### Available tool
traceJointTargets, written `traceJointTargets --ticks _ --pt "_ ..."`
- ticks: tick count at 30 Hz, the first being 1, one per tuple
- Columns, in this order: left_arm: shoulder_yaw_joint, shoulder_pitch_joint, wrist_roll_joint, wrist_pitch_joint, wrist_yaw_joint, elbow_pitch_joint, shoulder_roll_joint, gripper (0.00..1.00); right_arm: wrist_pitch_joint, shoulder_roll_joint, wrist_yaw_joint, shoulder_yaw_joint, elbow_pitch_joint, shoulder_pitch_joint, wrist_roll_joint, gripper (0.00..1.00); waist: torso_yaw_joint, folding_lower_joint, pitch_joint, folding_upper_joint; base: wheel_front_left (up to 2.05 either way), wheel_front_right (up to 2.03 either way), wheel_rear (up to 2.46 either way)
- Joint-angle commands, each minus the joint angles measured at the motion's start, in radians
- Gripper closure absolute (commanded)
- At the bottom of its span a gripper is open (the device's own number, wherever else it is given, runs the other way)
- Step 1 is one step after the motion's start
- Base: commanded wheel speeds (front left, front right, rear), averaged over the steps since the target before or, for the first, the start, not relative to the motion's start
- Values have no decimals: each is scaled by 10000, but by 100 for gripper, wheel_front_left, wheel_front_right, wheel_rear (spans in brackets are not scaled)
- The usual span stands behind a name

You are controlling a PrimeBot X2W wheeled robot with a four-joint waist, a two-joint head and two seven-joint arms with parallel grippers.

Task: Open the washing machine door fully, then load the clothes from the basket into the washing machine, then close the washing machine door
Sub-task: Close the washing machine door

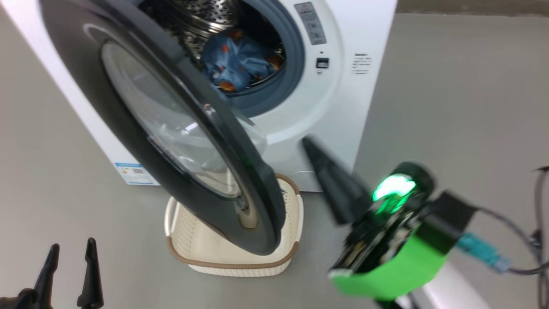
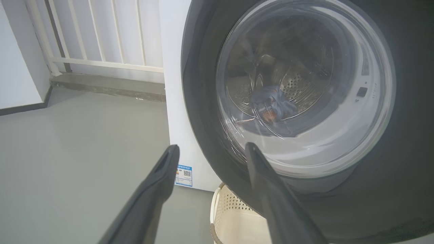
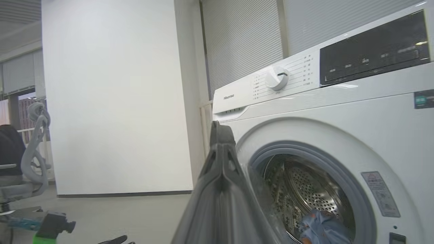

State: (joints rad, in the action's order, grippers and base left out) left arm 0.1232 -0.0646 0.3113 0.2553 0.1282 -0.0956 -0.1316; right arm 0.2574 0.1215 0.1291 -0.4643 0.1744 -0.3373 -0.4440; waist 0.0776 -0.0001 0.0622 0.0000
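Washing machine door (image 1: 171, 128) hung about half open across the left and middle of the head view, and closing it seemed to be the step that remained.

Nearest, at the lower left corner, the left tool (image 1: 70, 268) waited with its two fingers apart and nothing between them. In its own wrist view the outer face of the door was just ahead, so I judge this tool was well placed to push the door shut.

A little farther, the basket (image 1: 231, 265) stood on the grey floor (image 1: 450, 107) close before the machine, under the lower edge of the door. The part of its inside that I could see held no garment; the door hid the rest.

At the middle right, the right tool (image 1: 311, 148) was blurred, its fingers pressed together to one point and gripping nothing. Its tip lay between the door and the machine front, apart from both. It probably had to come clear of that gap before the door could swing.

Farthest, the washing machine (image 1: 339, 107) showed its steel drum (image 1: 206, 17) inside the grey gasket (image 1: 294, 64). The clothes (image 1: 236, 60) lay there in a blue heap, at the top middle of the frame.
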Motion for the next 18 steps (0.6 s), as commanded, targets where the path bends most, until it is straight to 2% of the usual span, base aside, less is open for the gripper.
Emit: traceJointTargets --ticks 1,11,18 --pt "411 116 -111 64 25 324 -109 0 44 -80 16 -456 259 -179 -131 100 248 1 -60 0 0 0 0" --pt "445 25 -92 64 25 364 168 0 44 106 16 -2740 -1511 78 -905 100 654 1 8 0 0 0 0" --pt "292 204 -45 64 25 200 260 0 44 138 16 -3281 -3212 37 -1214 100 878 1 191 0 0 0 0"
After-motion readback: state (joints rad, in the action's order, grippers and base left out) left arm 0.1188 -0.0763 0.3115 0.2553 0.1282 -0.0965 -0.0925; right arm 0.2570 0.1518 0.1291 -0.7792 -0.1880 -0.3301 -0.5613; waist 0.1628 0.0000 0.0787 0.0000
